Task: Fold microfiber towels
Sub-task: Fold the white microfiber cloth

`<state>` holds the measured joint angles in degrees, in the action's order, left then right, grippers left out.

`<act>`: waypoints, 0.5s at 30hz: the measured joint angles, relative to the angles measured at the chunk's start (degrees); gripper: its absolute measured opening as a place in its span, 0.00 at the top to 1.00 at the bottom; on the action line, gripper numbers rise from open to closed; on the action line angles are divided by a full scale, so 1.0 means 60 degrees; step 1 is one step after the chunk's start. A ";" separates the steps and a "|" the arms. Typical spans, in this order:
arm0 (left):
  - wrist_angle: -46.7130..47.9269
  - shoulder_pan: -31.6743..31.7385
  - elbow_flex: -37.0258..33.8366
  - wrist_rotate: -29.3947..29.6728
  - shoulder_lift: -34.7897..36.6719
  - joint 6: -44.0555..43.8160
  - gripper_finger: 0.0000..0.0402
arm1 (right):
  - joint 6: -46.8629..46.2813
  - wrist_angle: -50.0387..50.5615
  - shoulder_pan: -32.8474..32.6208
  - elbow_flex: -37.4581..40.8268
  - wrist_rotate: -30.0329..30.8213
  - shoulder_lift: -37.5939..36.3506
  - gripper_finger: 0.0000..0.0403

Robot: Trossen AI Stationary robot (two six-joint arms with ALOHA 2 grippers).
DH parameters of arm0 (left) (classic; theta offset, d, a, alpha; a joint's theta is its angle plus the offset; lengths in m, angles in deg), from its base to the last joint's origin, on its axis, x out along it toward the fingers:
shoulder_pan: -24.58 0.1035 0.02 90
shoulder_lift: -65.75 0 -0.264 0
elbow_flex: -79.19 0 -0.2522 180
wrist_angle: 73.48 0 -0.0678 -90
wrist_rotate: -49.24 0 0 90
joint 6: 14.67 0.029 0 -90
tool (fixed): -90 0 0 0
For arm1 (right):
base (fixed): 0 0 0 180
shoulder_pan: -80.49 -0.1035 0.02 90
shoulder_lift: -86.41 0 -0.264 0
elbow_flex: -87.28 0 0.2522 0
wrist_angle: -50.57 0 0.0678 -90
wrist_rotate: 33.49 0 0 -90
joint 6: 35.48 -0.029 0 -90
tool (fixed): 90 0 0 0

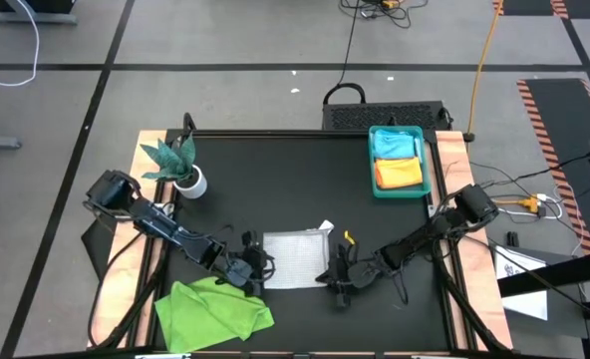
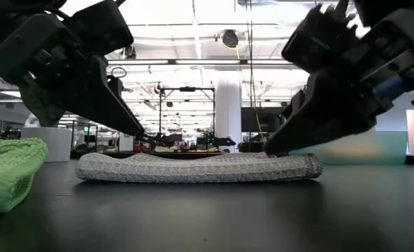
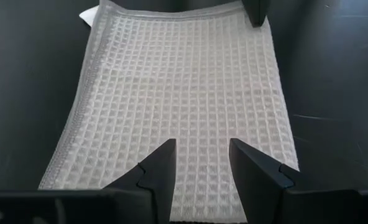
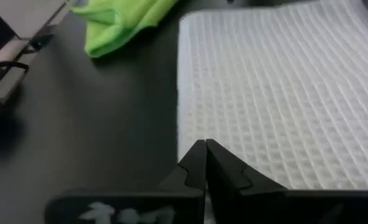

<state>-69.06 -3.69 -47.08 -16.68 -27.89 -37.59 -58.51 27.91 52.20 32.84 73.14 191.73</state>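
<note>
Resting over the near edge of the white-grey waffle-weave microfiber towel (image 3: 184, 93), the left gripper (image 3: 201, 163) has its two dark fingers (image 3: 161, 168) parted to a moderate gap, with cloth showing between them; nothing is pinched. The right gripper (image 4: 205, 163) stands at the opposite edge of the same towel, its fingers pressed together, tips at the cloth's border; whether they trap any fabric cannot be told.

Seen from above, that white-grey towel (image 1: 297, 257) lies flat on the black table top (image 1: 275, 179) at about the table's middle, between the left gripper (image 1: 252, 267) at its nine o'clock and the right gripper (image 1: 340, 275) at its three o'clock. From table height it appears as a low folded pad (image 2: 200, 168) with both grippers angling down to its ends.

A crumpled lime green microfiber towel (image 1: 213, 311) lies at the white one's seven o'clock, just beside the left gripper. At the table's two o'clock corner a teal plastic tray (image 1: 427, 160) holds a pale blue towel (image 1: 397, 146) and an orange towel (image 1: 399, 174). A small green plant in a white pot (image 1: 178, 165) stands at ten o'clock.
</note>
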 joint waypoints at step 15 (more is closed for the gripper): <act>-0.1543 0.0347 0.0000 0.0502 -0.0566 0.0032 0.62 | 0.2447 0.2471 -0.0763 -0.0016 0.0286 -0.2687 0.93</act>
<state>-78.31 -1.61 -47.08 -13.67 -31.29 -37.39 -43.83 42.74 47.62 32.75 74.85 175.60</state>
